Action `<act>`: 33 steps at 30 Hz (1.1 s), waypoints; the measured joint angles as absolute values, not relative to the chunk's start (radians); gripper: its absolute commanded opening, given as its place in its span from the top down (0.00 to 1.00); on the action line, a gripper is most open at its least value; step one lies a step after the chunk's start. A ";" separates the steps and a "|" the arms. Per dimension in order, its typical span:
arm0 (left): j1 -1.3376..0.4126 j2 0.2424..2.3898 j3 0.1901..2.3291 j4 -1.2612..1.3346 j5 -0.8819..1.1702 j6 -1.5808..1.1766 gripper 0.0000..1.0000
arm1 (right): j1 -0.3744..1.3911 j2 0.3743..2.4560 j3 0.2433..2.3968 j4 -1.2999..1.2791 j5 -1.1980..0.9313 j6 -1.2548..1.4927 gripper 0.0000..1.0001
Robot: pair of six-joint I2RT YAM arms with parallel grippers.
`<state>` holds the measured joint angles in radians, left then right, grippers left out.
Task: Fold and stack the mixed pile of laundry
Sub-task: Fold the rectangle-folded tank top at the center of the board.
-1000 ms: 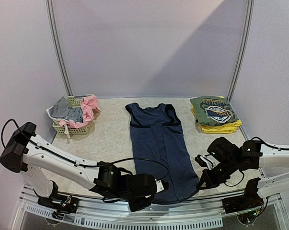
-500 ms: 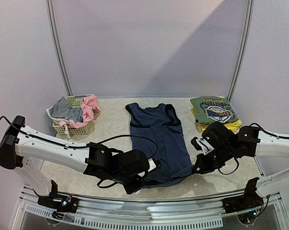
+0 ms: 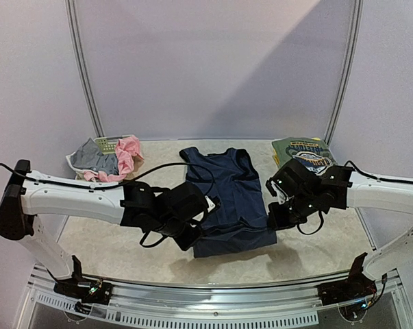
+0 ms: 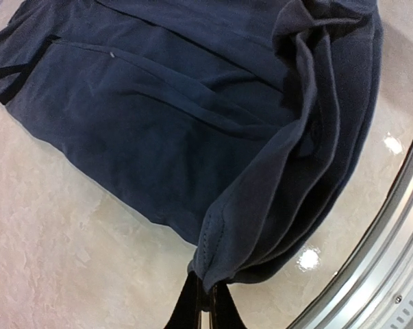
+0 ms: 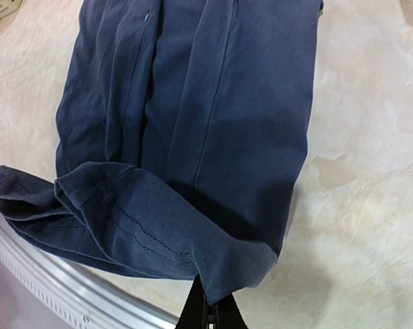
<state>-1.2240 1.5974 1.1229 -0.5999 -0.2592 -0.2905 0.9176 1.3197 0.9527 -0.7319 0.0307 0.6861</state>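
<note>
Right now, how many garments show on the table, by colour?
Navy dress: 1
Grey piece on the basket: 1
Pink piece on the basket: 1
Green printed tee: 1
Total: 4; the right arm hides what lies under the tee.

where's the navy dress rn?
Top view: mid-table, the navy dress lies between the basket back left and the folded shirts back right; the left claw and right claw pinch its near hem corners.

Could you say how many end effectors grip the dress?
2. The left end effector pinches the navy dress at its left hem corner; the right end effector, its right corner.
</note>
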 measured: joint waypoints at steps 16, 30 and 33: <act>-1.087 1.683 1.276 -0.677 -0.354 -0.280 1.00 | 0.872 1.563 1.171 -0.680 0.201 0.688 1.00; -0.984 1.799 1.318 -0.662 -0.383 -0.265 1.00 | 0.783 1.733 1.217 -0.508 0.244 0.643 1.00; -0.972 1.821 1.322 -0.646 -0.384 -0.262 1.00 | 0.764 1.764 1.225 -0.491 0.242 0.635 1.00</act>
